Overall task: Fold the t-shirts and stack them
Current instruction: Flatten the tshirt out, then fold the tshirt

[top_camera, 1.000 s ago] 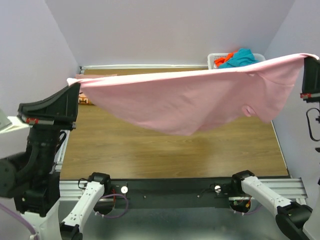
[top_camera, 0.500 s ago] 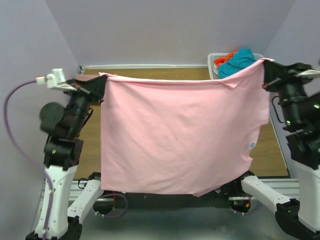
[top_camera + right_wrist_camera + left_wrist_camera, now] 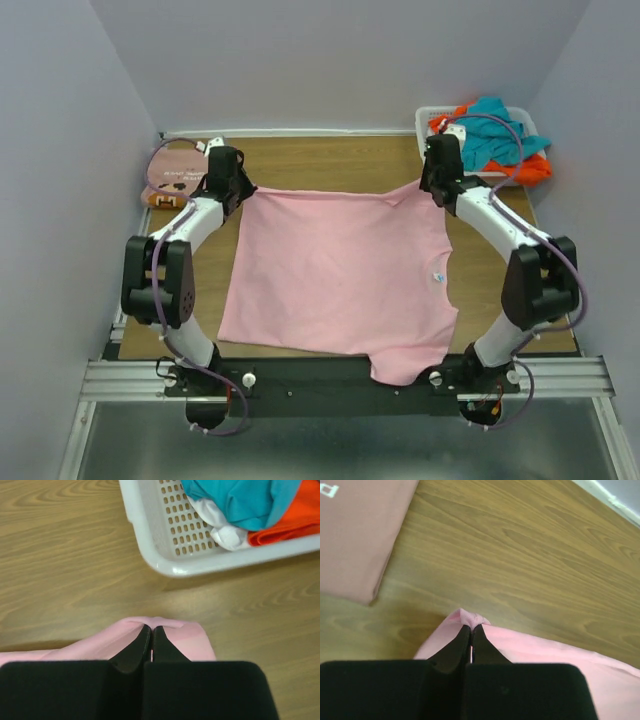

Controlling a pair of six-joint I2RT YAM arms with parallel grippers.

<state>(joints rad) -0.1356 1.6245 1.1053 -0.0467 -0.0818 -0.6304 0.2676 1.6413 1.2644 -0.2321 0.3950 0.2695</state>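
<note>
The plain light-pink t-shirt [image 3: 340, 270] is being laid out on the wooden table, its near edge hanging over the black rail, its small blue label [image 3: 438, 278] facing up. My left gripper [image 3: 238, 190] is shut on its far left corner [image 3: 470, 617]. My right gripper [image 3: 430, 185] is shut on its far right corner [image 3: 160, 624]. A folded dusty-pink t-shirt [image 3: 172, 178] with a brown print lies at the far left, also in the left wrist view [image 3: 355, 535]. Teal [image 3: 490, 125] and orange [image 3: 530, 168] t-shirts fill the white basket.
The white perforated basket [image 3: 165, 540] stands at the far right corner, just beyond my right gripper. Lilac walls close in the table on the left, back and right. The black rail [image 3: 330, 375] with the arm bases runs along the near edge.
Both arms swung down and forward from holding the pink shirt hanging in the air. The shirt is now being lowered onto the table, with both grippers still holding its far corners above it.
</note>
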